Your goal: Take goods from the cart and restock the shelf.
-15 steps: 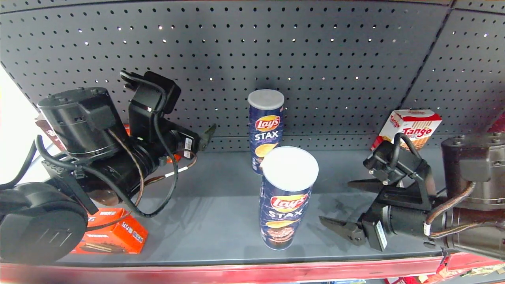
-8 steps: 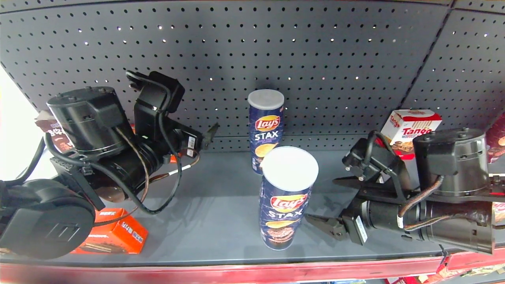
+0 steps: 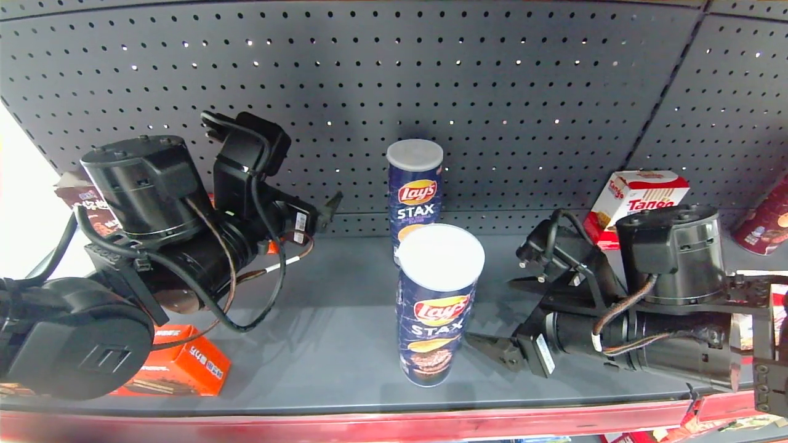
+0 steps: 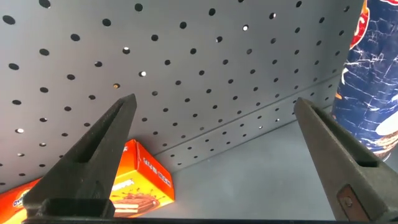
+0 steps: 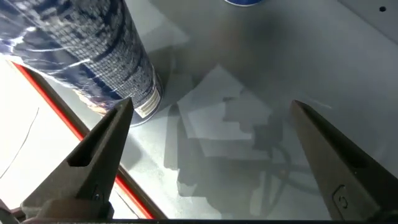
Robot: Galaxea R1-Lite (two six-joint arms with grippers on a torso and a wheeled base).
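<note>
Fingers [image 3: 489,347] of right gripper [image 3: 490,311] apart beside can [image 3: 434,320] at shelf lip [image 3: 369,424]

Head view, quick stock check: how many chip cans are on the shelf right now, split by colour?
Blue: 2, the front can and the back can
Red: 1, a red can at the right edge, partly cut off
Total: 3 cans

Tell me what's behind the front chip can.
A second can stands upright behind the front can, near the pegboard. The front can's lid covers its base.
</note>
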